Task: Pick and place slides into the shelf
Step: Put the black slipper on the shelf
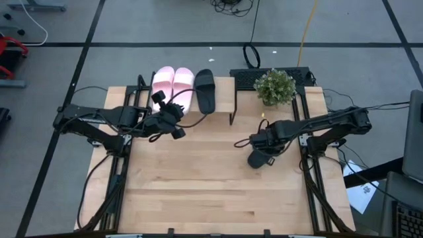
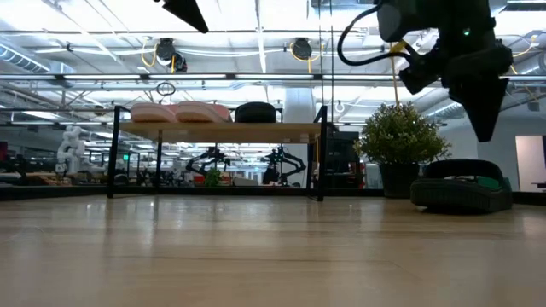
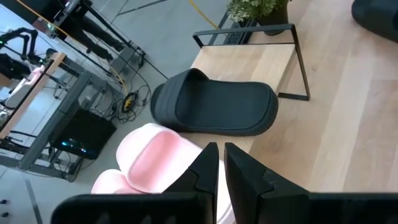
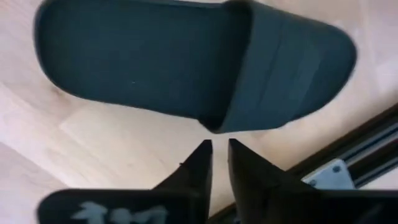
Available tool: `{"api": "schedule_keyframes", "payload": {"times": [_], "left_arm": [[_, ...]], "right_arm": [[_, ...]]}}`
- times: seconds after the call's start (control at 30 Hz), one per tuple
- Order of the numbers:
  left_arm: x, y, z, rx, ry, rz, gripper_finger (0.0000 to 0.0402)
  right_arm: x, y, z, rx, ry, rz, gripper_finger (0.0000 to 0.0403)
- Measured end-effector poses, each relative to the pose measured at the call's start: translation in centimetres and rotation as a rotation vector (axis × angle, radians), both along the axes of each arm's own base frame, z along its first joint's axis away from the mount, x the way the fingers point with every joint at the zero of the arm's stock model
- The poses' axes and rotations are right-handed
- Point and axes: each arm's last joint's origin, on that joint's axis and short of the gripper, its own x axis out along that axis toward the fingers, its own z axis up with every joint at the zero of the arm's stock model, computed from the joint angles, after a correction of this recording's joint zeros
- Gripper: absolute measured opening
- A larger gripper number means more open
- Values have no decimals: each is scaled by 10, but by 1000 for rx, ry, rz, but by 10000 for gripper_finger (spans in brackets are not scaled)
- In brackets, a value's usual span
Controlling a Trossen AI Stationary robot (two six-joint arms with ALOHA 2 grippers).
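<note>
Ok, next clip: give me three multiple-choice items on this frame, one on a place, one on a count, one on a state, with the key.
1. Where is the second black slide?
A. On the shelf beside the pink pair
B. On the tabletop under the right gripper
C. On the floor behind the table

2. How many slides lie on the shelf?
A. One
B. Three
C. Four

3. What is the right gripper doing?
A. Hanging just above the slide, holding nothing
B. Carrying a pink slide
C. Clamped on the plant

Key: 1 B, since the high view shows it on the tabletop near the potted plant, below the right arm. 2 B, since two pink slides and one black slide sit on top. 3 A, since the right wrist view shows its fingertips clear of the strap.
</note>
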Motion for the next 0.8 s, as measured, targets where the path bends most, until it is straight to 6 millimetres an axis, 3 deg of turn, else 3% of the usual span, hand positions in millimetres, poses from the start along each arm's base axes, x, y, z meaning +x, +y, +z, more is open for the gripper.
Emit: {"api": "schedule_keyframes", "payload": {"times": [0.37, 0.8], "left_arm": [[0, 0, 0, 2, 2, -2, 33], [0, 0, 0, 4, 4, -3, 33]], "right_arm": [[7, -5, -2, 73, -63, -90, 135], [8, -9, -2, 38, -82, -139, 126]]}}
